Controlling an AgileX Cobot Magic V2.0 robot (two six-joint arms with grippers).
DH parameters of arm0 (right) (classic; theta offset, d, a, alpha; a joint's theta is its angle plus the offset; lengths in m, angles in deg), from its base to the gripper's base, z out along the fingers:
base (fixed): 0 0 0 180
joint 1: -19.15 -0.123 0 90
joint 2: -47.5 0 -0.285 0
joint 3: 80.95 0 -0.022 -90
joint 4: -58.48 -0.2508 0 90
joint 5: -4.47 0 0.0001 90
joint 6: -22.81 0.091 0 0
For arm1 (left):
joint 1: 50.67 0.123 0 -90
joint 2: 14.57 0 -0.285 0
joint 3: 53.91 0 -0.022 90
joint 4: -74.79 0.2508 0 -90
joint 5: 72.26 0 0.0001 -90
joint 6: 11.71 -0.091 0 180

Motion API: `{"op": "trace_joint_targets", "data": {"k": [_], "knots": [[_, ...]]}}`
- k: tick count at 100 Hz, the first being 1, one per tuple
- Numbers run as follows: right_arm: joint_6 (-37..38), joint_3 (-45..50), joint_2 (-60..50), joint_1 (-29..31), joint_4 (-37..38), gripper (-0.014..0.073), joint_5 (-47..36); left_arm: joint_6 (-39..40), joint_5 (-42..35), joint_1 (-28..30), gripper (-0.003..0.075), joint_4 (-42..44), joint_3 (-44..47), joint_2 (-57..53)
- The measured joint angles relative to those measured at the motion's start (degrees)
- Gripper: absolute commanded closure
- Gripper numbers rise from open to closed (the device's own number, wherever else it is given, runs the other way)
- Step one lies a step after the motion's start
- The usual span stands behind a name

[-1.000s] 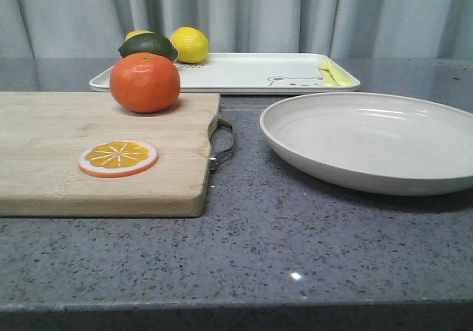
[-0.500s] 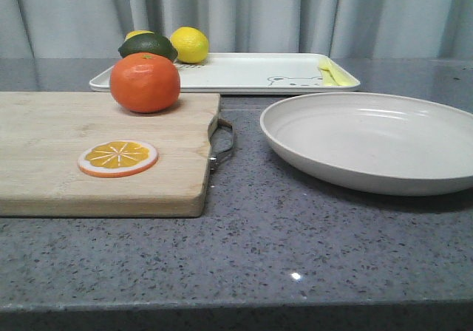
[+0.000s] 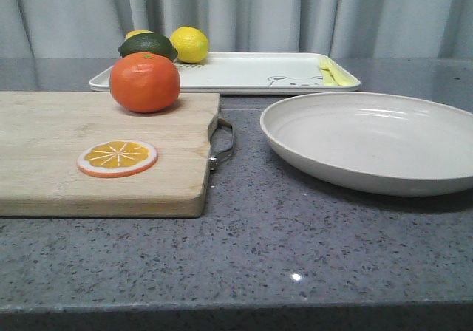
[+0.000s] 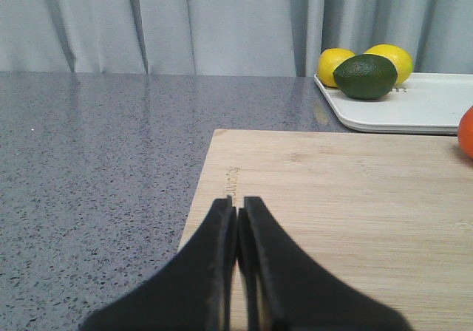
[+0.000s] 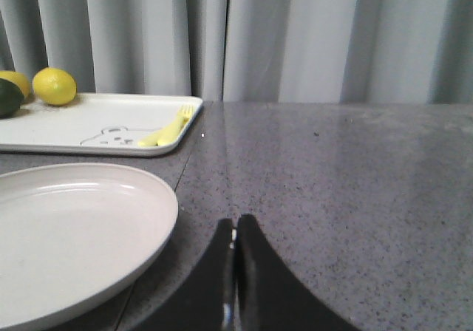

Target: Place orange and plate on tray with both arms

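Left end effector (image 4: 238, 216) pressed together, empty, low over the near part of the wooden cutting board (image 3: 103, 150); the orange (image 3: 145, 82) sits ahead of it toward the board's far right corner, so it's the nearer arm for the fruit. Right end effector (image 5: 236, 231) also pressed together, empty, over bare desk (image 3: 281, 250); the plate (image 3: 373, 141) lies just beside it on its left, rim nearest; round, no long axis. The tray (image 3: 244, 72) lies behind both, long side across the desk, lemons and a lime at its left end, a yellow fork at right, middle free; grey speckled desk, grey curtain behind.
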Motion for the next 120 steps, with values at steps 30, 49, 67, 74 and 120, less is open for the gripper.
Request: {"op": "trace_joint_targets", "data": {"k": [30, 49, 67, 74, 120], "knots": [[0.00, -9.54, 2.01, 0.00, 0.00, 0.0657, 7.65, 0.00, 0.91, 0.00, 0.0739, 0.00, -8.47, 3.32], [0.00, -16.69, 7.38, 0.00, 0.00, 0.0652, 11.62, 0.00, 0.91, 0.00, 0.0739, 0.00, -15.78, 9.23], [0.00, -22.68, 12.41, 0.00, 0.00, 0.0652, 13.14, 0.00, 0.50, 0.00, 0.0739, 0.00, -20.65, 14.47], [0.00, -23.74, 13.07, 0.00, 0.00, 0.0652, 13.04, 0.00, 0.02, 0.00, 0.0739, 0.00, -21.21, 15.32], [0.00, -23.96, 13.77, 0.00, 0.00, 0.0652, 14.91, 0.00, 0.02, 0.00, 0.0739, 0.00, -20.99, 15.88]]}}
